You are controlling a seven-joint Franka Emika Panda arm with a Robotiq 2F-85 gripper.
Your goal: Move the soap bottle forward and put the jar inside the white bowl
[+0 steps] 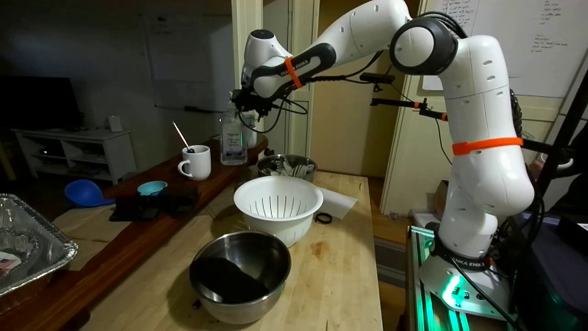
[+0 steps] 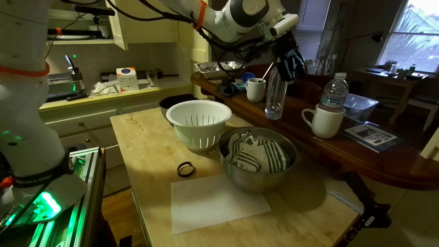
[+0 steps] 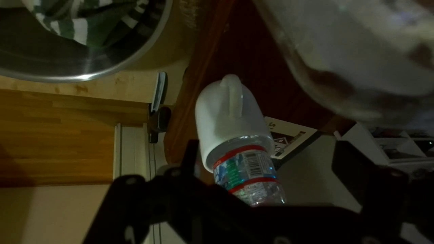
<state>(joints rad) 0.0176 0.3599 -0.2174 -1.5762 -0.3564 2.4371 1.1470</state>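
The soap bottle (image 1: pixel 233 140) stands upright on the dark wooden ledge; it is also in an exterior view (image 2: pixel 275 97), its top hidden behind my gripper there. A large blurred translucent shape at the wrist view's upper right seems to be the same bottle (image 3: pixel 366 57), very close. The white bowl (image 1: pixel 278 220) is a slotted colander on the light wood table, also in an exterior view (image 2: pixel 199 132); it holds nothing visible. My gripper (image 2: pixel 292 73) is beside the bottle's upper part; its fingers stand apart and empty in the wrist view (image 3: pixel 268 149). No dark jar shows.
A white mug holding a small water bottle (image 2: pixel 332 92) stands on the ledge beyond the soap bottle. Another white mug (image 1: pixel 197 163) with a utensil is on its other side. Steel bowls (image 1: pixel 241 276) (image 2: pixel 257 176) flank the colander, one with a striped cloth. A foil tray (image 1: pixel 32 239) sits on the ledge.
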